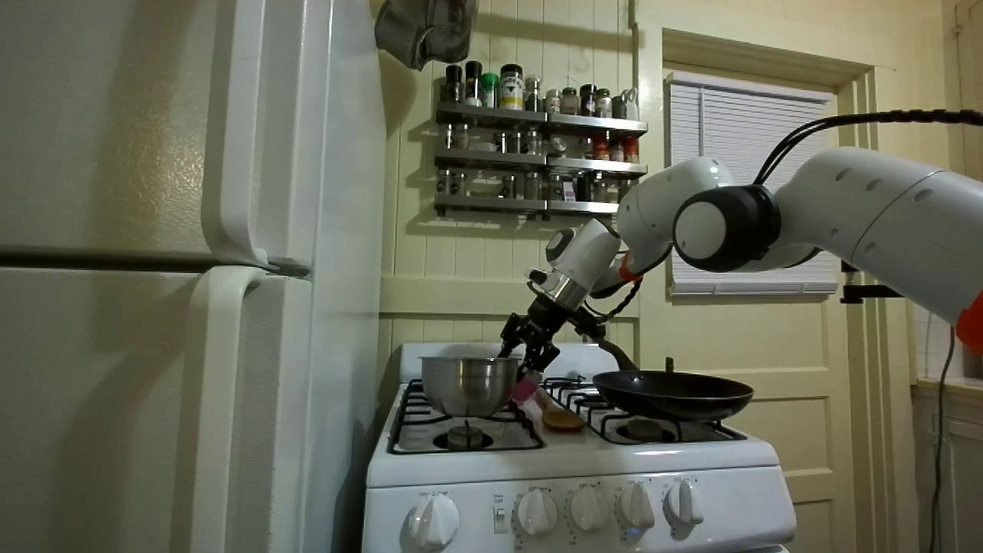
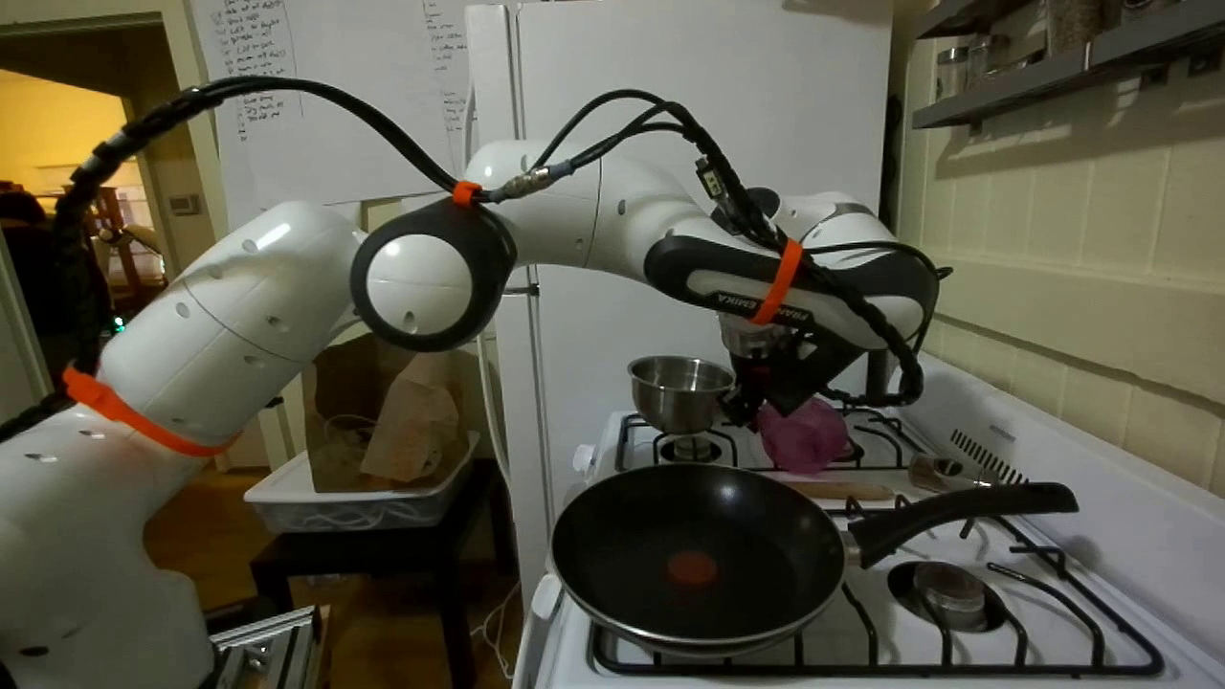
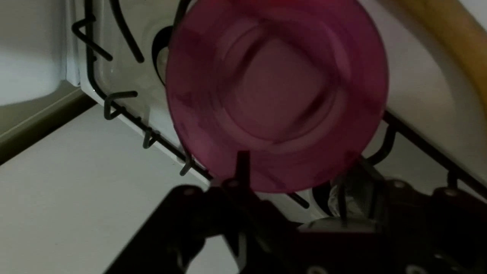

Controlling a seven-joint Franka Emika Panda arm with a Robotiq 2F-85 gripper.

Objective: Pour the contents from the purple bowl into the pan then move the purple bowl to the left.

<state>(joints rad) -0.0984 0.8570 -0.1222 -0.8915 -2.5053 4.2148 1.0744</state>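
The purple bowl (image 1: pixel 526 388) is pink, small and see-through. In an exterior view (image 2: pixel 804 438) it is tilted, its round face turned toward the pan. In the wrist view (image 3: pixel 277 83) it fills the upper middle and looks raised above the grate. My gripper (image 3: pixel 298 156) has a finger on either side of the bowl's near part and is opening; the contact itself is dark. The gripper points down beside the steel pot in both exterior views (image 1: pixel 530 357) (image 2: pixel 756 407). The black pan (image 1: pixel 676 395) sits on the right burners; only its red centre spot shows inside (image 2: pixel 746 536).
The steel pot (image 1: pixel 468 388) (image 2: pixel 679 397) is at the left grate, close to my gripper. A wooden spoon (image 1: pixel 563 418) lies between the grates. The pan's handle (image 2: pixel 957 517) points to the stove's back. The fridge (image 1: pixel 345 230) stands left; spice shelves (image 1: pixel 491 159) hang above.
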